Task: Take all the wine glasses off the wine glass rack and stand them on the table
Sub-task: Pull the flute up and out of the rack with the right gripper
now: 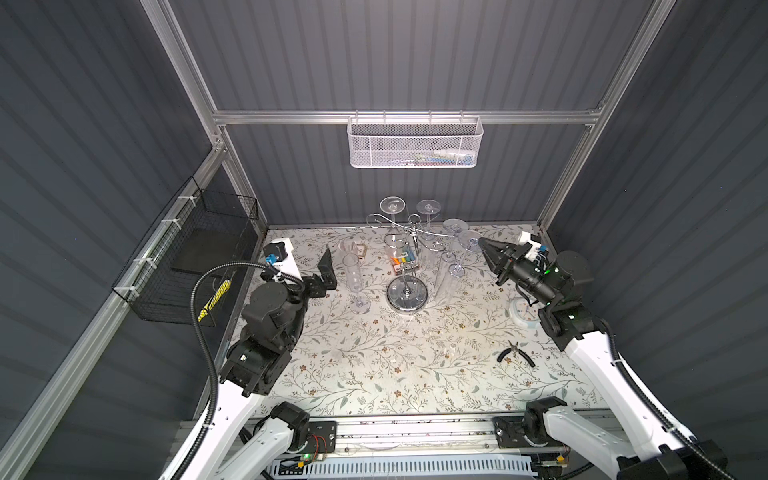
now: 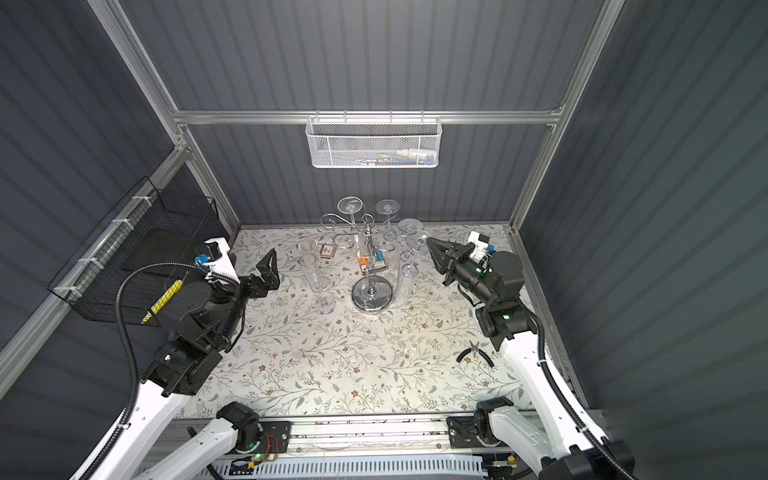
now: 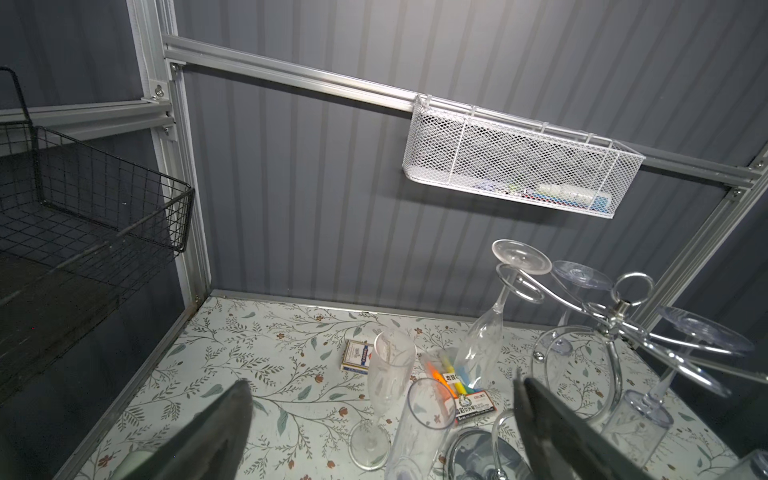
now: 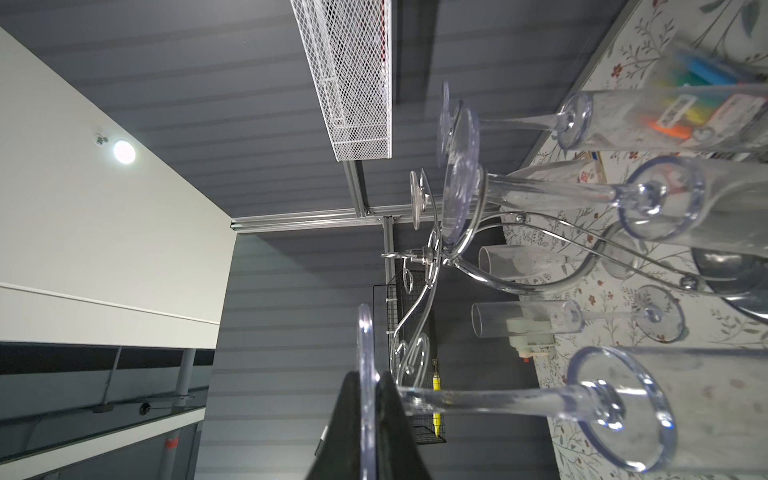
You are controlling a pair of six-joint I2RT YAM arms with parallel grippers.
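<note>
Jaws on the right gripper (image 4: 368, 378) are pinched shut on the rim of the clear foot of the wine glass (image 4: 478, 400). The glass hangs bowl-down at the right-hand edge of the wine glass rack (image 1: 407, 300), with its foot just beside the tip of a scroll arm (image 4: 409, 361). From the wrist view I cannot tell whether the stem sits inside that curl or just outside it.

That is the first hazard. A sideways pull with the stem caught in the wire would likely drag the rack along. The rack stands on one thin pole over a disc base and is loaded with other hanging glasses (image 1: 392, 204).

The grip is the second hazard. Smooth clear material held only by a thin edge could pivot in the pinch, letting the bowl swing or slip free. A swinging bowl would probably strike the neighbouring hung glass (image 1: 454, 226), whose foot is very near in both top views.

Lower down, two upright flutes (image 1: 352, 272) stand on the surface (image 1: 415, 365) near the base and could be toppled if the rack shifts. The left gripper (image 1: 327, 266) has its jaws spread wide and empty. It is beside those flutes and apart from the rack, so nothing steadies the stand.
</note>
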